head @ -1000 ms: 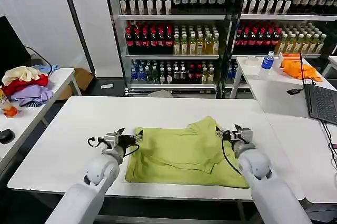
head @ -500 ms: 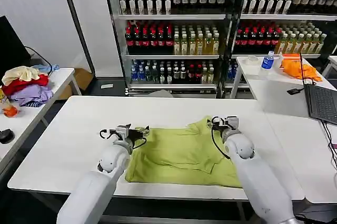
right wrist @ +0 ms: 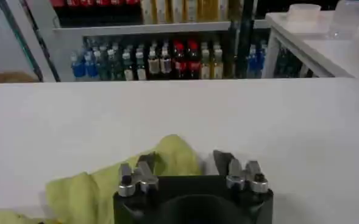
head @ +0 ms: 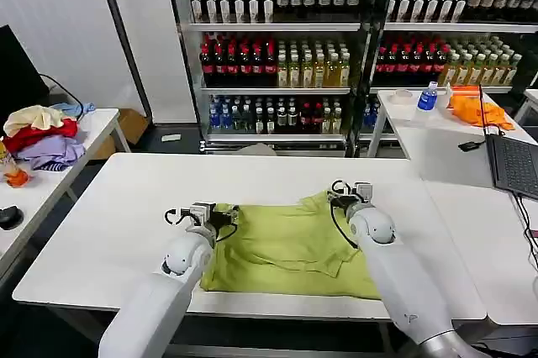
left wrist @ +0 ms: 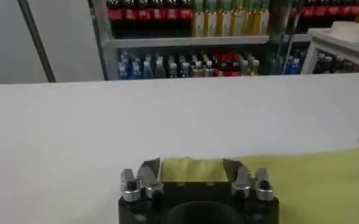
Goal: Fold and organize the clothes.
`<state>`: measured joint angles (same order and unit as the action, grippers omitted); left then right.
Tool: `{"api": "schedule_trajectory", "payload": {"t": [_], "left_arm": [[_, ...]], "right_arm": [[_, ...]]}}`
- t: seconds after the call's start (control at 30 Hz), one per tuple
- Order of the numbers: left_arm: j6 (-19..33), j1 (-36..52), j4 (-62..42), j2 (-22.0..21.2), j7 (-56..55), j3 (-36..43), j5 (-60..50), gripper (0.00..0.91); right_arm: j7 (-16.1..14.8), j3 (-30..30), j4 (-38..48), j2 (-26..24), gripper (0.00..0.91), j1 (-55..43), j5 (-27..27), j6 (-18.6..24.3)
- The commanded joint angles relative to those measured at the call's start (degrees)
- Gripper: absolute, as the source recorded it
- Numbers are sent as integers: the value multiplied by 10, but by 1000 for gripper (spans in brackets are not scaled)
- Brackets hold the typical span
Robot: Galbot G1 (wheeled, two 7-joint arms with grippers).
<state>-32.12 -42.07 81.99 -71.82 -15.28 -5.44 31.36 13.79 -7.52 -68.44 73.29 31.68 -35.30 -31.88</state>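
The clothes are one lime yellow-green T-shirt [head: 286,244] lying partly folded on the white table [head: 126,198], with a sleeve bunched at its far right corner. My left gripper [head: 225,213] sits at the shirt's far left corner. In the left wrist view this gripper [left wrist: 191,167] is open, its fingers straddling the shirt's edge [left wrist: 191,170]. My right gripper [head: 340,194] sits at the far right corner. The right wrist view shows it [right wrist: 184,159] open too, with a raised hump of the shirt [right wrist: 173,152] between its fingers.
A heap of cream, red and lilac garments [head: 42,135] lies on the side table at left. An orange cloth [head: 475,110], a water bottle [head: 427,96] and a laptop [head: 513,165] are on the right table. Shelves of bottles [head: 277,64] stand behind.
Both grippers have moved away from me and inward along the shirt, from its sides to its far corners. The shirt itself has hardly shifted.
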Motion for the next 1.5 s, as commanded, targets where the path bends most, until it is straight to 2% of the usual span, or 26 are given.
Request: {"api": "schedule_trajectory", "payload": {"t": [0.03,0.47,0.63,0.83,1.17,1.5], "left_arm": [[-1,-1,-7,-2,-2,1,16,50],[8,-12,4,5,2,-5,32,40],[14,-20,33,12,4,-14,43,40],[15,-37,82,34,2,-27,68,40],[11,-89,178,84,0,-40,86,40],[-1,-169,273,119,3,-57,86,40]], "right_arm": [[0,3,11,5,0,-8,-11,-2],[-6,-1,-2,1,0,-5,-15,8],[-11,-5,-47,-8,0,11,-2,20],[-13,-19,-126,-34,0,51,1,24],[-13,-59,-286,-76,0,137,-1,6],[-14,-137,-432,-110,0,286,-1,-12]]}}
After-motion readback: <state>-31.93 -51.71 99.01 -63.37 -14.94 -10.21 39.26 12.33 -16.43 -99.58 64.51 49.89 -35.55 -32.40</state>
